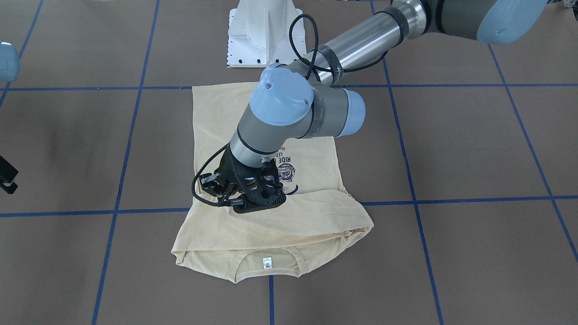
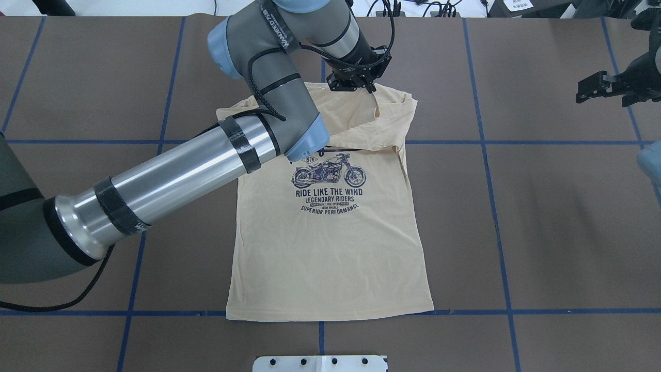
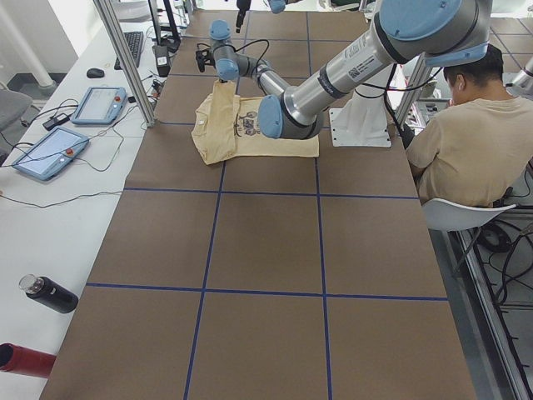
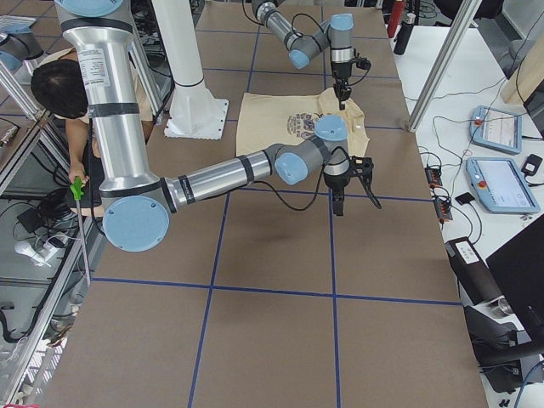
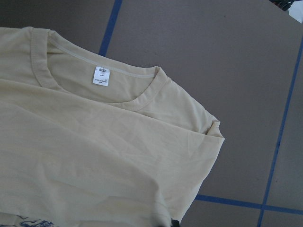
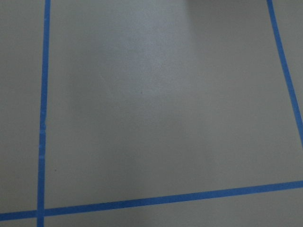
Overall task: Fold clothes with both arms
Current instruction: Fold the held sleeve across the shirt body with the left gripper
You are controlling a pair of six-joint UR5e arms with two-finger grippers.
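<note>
T-shirt, pale yellow, lies flat in the middle of the brown worktop, with its dark blue motorbike print facing up. In the overhead view its bottom hem is near the lower edge of the frame and its neck end is at the top. The neck end is bunched up, with cloth folded over on itself. In the front-facing view the small white neck label shows at the bottom middle, inside the round collar.

The left gripper is at the top middle of the overhead view, right at the neck end of the shirt. Its fingers look pinched together on a little peak of cloth that rises up to them.

The right gripper hangs at the upper right of that view, well apart from the shirt, over bare worktop with blue tape lines. Its fingers are spread apart and hold nothing.
</note>
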